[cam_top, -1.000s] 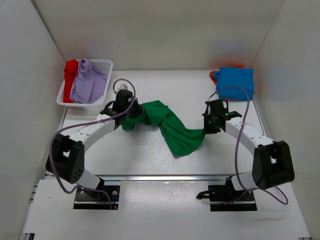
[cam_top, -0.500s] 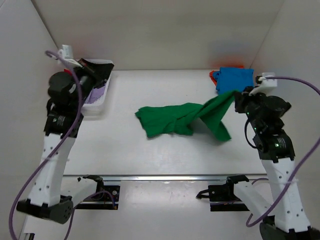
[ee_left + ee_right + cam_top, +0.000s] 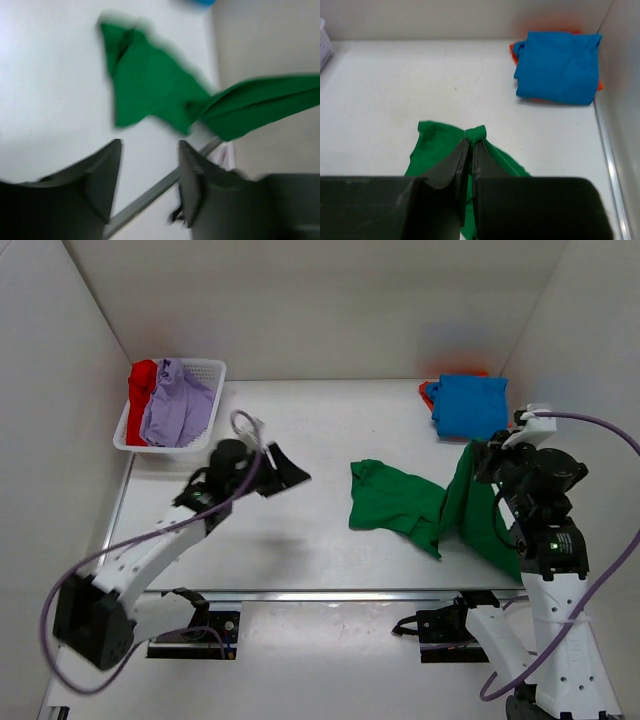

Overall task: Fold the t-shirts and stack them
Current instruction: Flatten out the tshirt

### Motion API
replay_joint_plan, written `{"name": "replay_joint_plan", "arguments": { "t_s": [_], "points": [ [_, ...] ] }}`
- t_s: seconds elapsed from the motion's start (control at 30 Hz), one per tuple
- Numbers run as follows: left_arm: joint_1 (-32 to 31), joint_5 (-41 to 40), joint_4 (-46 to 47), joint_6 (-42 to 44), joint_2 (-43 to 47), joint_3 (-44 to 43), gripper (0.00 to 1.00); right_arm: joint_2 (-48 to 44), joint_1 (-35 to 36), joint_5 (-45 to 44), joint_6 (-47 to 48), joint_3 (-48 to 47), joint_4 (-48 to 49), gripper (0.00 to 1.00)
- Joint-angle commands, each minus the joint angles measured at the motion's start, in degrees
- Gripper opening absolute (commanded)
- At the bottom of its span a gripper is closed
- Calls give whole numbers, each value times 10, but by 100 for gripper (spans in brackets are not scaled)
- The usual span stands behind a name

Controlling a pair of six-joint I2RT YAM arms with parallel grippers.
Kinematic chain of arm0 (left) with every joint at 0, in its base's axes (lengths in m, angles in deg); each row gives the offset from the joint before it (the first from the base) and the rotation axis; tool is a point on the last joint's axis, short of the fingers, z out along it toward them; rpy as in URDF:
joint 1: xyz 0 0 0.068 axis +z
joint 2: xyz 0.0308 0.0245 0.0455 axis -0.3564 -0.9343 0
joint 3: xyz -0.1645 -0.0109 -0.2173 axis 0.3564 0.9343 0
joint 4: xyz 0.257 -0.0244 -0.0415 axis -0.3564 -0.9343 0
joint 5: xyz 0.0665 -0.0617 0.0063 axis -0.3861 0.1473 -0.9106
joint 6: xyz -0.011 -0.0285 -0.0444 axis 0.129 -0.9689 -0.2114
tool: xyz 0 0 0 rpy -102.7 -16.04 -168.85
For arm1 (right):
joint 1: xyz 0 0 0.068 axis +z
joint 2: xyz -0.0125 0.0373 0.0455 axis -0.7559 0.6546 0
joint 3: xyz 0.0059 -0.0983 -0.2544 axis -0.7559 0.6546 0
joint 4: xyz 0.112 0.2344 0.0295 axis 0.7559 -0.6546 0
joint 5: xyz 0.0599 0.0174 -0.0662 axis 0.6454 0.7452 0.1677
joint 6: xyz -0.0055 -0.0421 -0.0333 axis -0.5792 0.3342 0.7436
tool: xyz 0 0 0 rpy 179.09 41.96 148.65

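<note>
The bright green t-shirt point(image 3: 395, 505) lies part spread on the table right of centre, its right end lifted off the surface. My right gripper point(image 3: 480, 458) is shut on that lifted end; in the right wrist view a bunched knot of green cloth point(image 3: 476, 133) pokes out between the closed fingertips point(image 3: 471, 141). My left gripper point(image 3: 290, 472) hovers left of the green shirt, apart from it, open and holding nothing point(image 3: 150, 150). In the blurred left wrist view the green shirt point(image 3: 145, 85) is ahead of it. A folded blue t-shirt point(image 3: 470, 405) rests on a red-orange one point(image 3: 512, 48) at the back right.
A white mesh basket point(image 3: 212, 368) stands at the back left with a red t-shirt point(image 3: 140, 395) and a lavender t-shirt point(image 3: 178, 405) in it. White walls enclose the table on three sides. A metal rail point(image 3: 320, 593) runs along the near edge.
The left arm has swung from high beside the basket down to the table's middle left, and its jaws have opened. The right gripper has pulled the green shirt rightward and nearer.
</note>
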Motion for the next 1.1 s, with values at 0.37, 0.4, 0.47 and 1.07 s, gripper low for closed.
{"name": "replay_joint_plan", "arguments": {
  "t_s": [0.37,0.4,0.47,1.07],
  "points": [
    [-196,-85,120,-54,-345,-12,88,29,37,5,-21,93,51,0],
    [-198,-100,116,-51,-360,-23,88,33,42,7,-23,94,55,0],
    [-207,-137,111,-45,-391,-50,85,42,53,6,-27,94,61,0],
    [-150,-156,55,-33,-250,-150,0,30,45,-5,-30,61,66,0]
  ]
}}
